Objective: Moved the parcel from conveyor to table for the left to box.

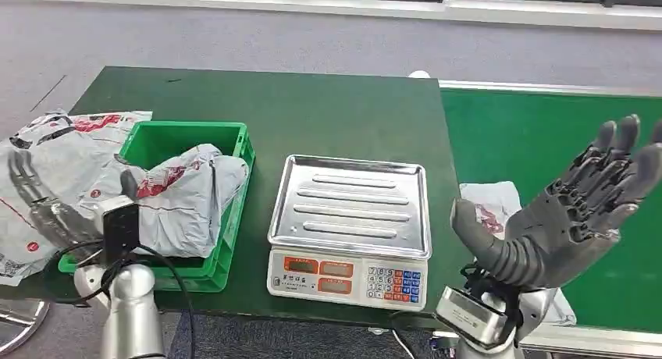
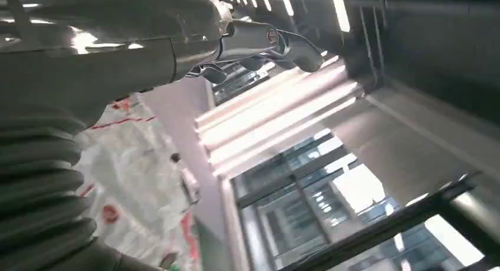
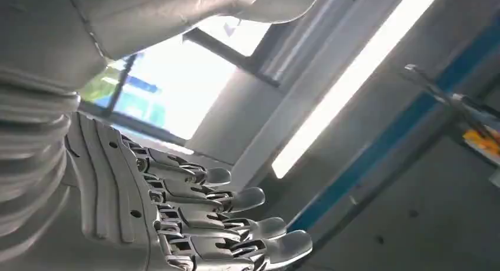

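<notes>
A small white parcel with red print lies on the green conveyor belt, near the belt's edge and just right of the table. My right hand is raised over the belt in front of that parcel, palm up, with fingers spread and nothing in it; its thumb covers part of the parcel. A grey parcel with red print lies in the green box on the table's left. My left hand hovers left of the box over loose grey bags, its fingers stretched out and holding nothing.
A weighing scale with a steel tray stands mid-table between the box and the conveyor. Several grey bags are piled on the table's left edge. The dark green table is bare behind the scale.
</notes>
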Controlling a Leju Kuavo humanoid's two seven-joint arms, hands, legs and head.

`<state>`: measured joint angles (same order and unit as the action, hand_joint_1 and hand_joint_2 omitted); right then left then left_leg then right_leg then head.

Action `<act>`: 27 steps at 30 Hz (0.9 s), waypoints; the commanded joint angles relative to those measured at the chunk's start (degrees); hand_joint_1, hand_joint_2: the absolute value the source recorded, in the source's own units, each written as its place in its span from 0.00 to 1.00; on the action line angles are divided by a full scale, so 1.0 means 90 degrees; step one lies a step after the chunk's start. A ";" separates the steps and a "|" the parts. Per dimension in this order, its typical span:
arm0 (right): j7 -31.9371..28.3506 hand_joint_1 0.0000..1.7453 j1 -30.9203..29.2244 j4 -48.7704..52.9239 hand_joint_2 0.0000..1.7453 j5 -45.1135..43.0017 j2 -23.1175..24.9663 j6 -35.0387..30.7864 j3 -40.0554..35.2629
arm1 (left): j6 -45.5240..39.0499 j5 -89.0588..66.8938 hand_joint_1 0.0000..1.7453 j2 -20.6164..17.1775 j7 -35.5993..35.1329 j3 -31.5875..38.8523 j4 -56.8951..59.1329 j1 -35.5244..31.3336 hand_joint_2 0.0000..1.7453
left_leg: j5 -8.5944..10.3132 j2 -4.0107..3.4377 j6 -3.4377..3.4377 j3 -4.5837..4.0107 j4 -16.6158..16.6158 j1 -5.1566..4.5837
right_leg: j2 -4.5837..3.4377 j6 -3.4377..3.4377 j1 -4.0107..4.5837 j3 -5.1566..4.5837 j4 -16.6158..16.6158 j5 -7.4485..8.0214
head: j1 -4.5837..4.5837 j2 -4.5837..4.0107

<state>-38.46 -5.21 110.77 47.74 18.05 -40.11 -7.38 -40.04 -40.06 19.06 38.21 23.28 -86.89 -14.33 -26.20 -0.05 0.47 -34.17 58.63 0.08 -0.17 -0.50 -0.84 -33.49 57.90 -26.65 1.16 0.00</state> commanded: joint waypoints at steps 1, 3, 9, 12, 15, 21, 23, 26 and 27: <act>0.0595 0.00 -0.0419 -0.1214 1.00 0.0736 0.0216 0.0012 0.1572 | 0.0005 0.0621 0.00 0.0105 0.0199 -0.2142 -0.1700 0.1209 0.00 | -0.0003 0.0005 -0.0002 0.0011 -0.0003 0.0006 | 0.0006 -0.0001 0.0006 0.0018 -0.0013 -0.0001 | 0.0000 0.0000; 0.0920 0.00 -0.0664 -0.1969 1.00 0.1197 0.0216 0.0012 0.1953 | 0.0005 0.0997 0.00 -0.0237 0.0199 -0.3264 -0.1957 0.1348 0.00 | 0.0001 0.0006 -0.0004 0.0022 -0.0020 0.0002 | 0.0008 0.0000 0.0003 0.0030 -0.0029 0.0004 | 0.0000 0.0000; 0.1357 0.00 -0.1568 -0.4209 1.00 0.2322 0.0216 0.0012 0.3145 | 0.0005 0.1732 0.00 -0.1189 0.0199 -0.4844 -0.2186 0.1465 0.00 | 0.0004 0.0002 -0.0003 0.0032 -0.0018 0.0008 | 0.0009 0.0001 0.0009 0.0041 -0.0032 0.0012 | 0.0002 0.0000; 0.1357 0.00 -0.1568 -0.4209 1.00 0.2322 0.0216 0.0012 0.3145 | 0.0005 0.1732 0.00 -0.1189 0.0199 -0.4844 -0.2186 0.1465 0.00 | 0.0009 0.0013 -0.0006 0.0011 -0.0013 -0.0002 | 0.0018 -0.0002 0.0000 0.0019 -0.0018 0.0010 | 0.0002 0.0000; 0.1357 0.00 -0.1568 -0.4209 1.00 0.2322 0.0216 0.0012 0.3145 | 0.0005 0.1732 0.00 -0.1189 0.0199 -0.4844 -0.2186 0.1465 0.00 | 0.0004 0.0008 -0.0004 0.0016 -0.0009 -0.0002 | 0.0013 -0.0001 0.0000 0.0020 -0.0014 0.0008 | 0.0002 0.0000; 0.1818 0.00 -0.1724 -0.4695 1.00 0.2735 0.0216 0.0012 0.3325 | 0.0095 0.1864 0.00 -0.1481 0.0199 -0.5125 -0.2310 0.1366 0.00 | 0.0008 0.0011 -0.0003 0.0019 -0.0017 0.0001 | 0.0015 0.0000 0.0003 0.0022 -0.0021 0.0009 | 0.0000 0.0002; 0.2017 0.00 -0.2113 -0.5389 1.00 0.3035 -0.0013 0.0012 0.4036 | 0.0509 0.2176 0.00 -0.1731 0.0199 -0.5448 -0.2506 0.1332 0.00 | 0.0009 0.0008 -0.0003 0.0019 -0.0017 0.0004 | 0.0012 0.0002 0.0006 0.0023 -0.0023 0.0010 | 0.0000 0.0002; 0.1723 0.00 -0.2327 -0.5714 1.00 0.3146 -0.0120 0.0012 0.4949 | 0.1042 0.2233 0.00 -0.1780 0.0199 -0.5552 -0.2527 0.1256 0.00 | 0.0011 0.0023 -0.0006 0.0014 -0.0012 0.0005 | 0.0027 0.0001 0.0006 0.0020 -0.0021 0.0007 | 0.0000 0.0000; 0.1690 0.00 -0.2370 -0.5779 1.00 0.3186 -0.0129 0.0012 0.5106 | 0.1159 0.2207 0.00 -0.1796 0.0199 -0.5577 -0.2509 0.1226 0.00 | 0.0018 0.0032 -0.0006 0.0015 -0.0020 0.0004 | 0.0037 0.0002 0.0006 0.0025 -0.0030 0.0011 | 0.0002 0.0000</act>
<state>-20.90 -18.85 73.69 74.68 19.43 -39.93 20.38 -36.09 -21.31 8.95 40.33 -20.34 -108.93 -1.11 -26.13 0.06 0.42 -34.19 58.64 0.06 0.00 -0.51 -0.86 -33.50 57.88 -26.62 1.18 0.00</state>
